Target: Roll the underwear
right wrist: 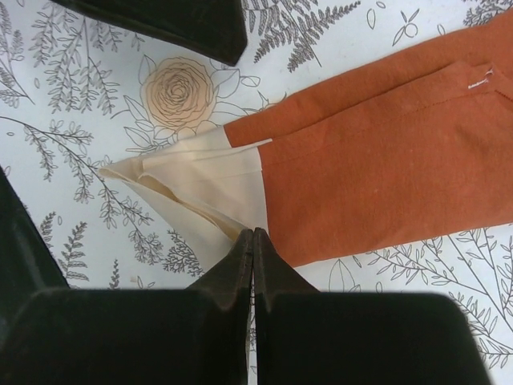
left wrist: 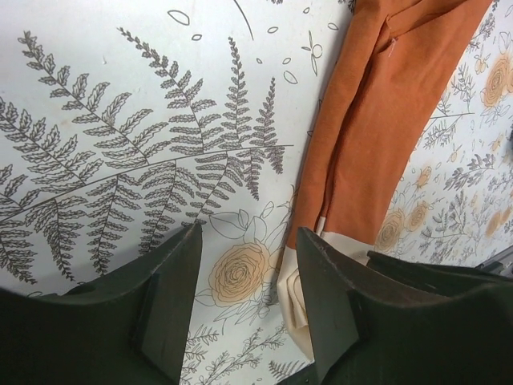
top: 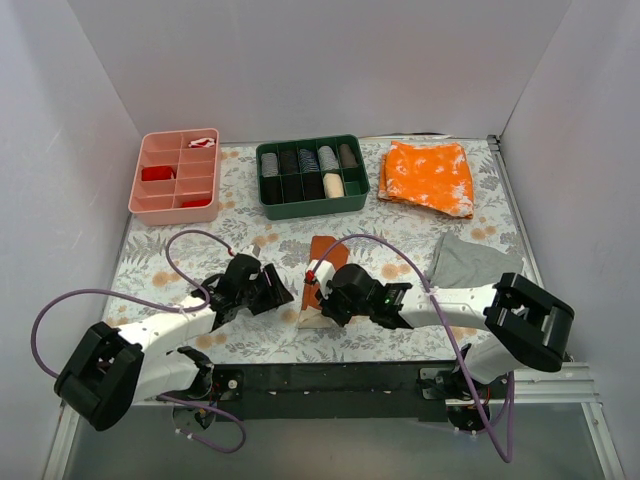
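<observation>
The underwear (top: 324, 252) lies flat in the middle of the worktop (top: 290, 232), on the near side, between my two arms. Its long part is rust-orange. The near end is folded over so the cream side shows. My right jaws are shut tight, tips together. They sit right at the edge of the cloth, where the cream meets the orange. I cannot tell if any cloth is pinched in them. My left jaws are open, low over the flower print, with nothing between them. The cream end is just beside one finger (left wrist: 325, 297) of these jaws. At the back are a pink tray (top: 170, 214), a green tray (top: 310, 211) with little rolls in it, and a bright orange cloth (top: 428, 175). A grey cloth (top: 470, 262) lies off to the right.
</observation>
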